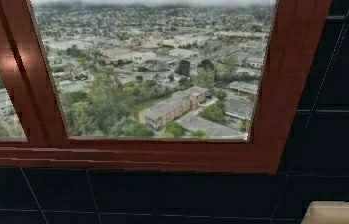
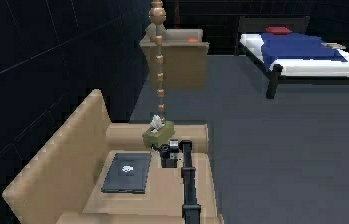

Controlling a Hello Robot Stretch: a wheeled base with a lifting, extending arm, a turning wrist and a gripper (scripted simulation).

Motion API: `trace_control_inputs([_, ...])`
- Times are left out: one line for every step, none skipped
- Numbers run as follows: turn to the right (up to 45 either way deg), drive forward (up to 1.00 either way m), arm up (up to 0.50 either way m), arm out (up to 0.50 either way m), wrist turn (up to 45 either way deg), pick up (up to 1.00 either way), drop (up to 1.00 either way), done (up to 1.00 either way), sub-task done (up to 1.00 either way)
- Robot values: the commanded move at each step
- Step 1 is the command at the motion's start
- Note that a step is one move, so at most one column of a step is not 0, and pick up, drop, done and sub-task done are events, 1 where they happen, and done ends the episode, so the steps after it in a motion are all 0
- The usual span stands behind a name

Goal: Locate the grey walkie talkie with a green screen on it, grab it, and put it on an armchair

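The dark arm (image 2: 189, 190) rises from the bottom edge of the arm side view over a tan upholstered seat (image 2: 62, 160) with a tall back. My gripper (image 2: 166, 156) is a dark shape above the seat cushion, just below a small olive tissue box (image 2: 159, 130). The cushion lies behind its far end, so I cannot tell whether it holds anything. A flat dark laptop (image 2: 127, 173) lies on the cushion to the gripper's left. Farther back stands a tan armchair (image 2: 180, 58) with a reddish patch on top.
A beaded wooden lamp pole (image 2: 158, 60) stands between the two seats. A bed (image 2: 302, 55) with a blue cover and red pillow is at the upper right, across open dark floor (image 2: 282, 150). Ahead is a red-framed window (image 1: 152, 75) over a dark tiled wall (image 1: 182, 195), with a tan edge (image 1: 334, 213) at the bottom right.
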Motion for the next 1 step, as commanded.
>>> trace_control_inputs([0.0,0.0,0.0,0.0,0.0,0.0,1.0,0.0,0.0])
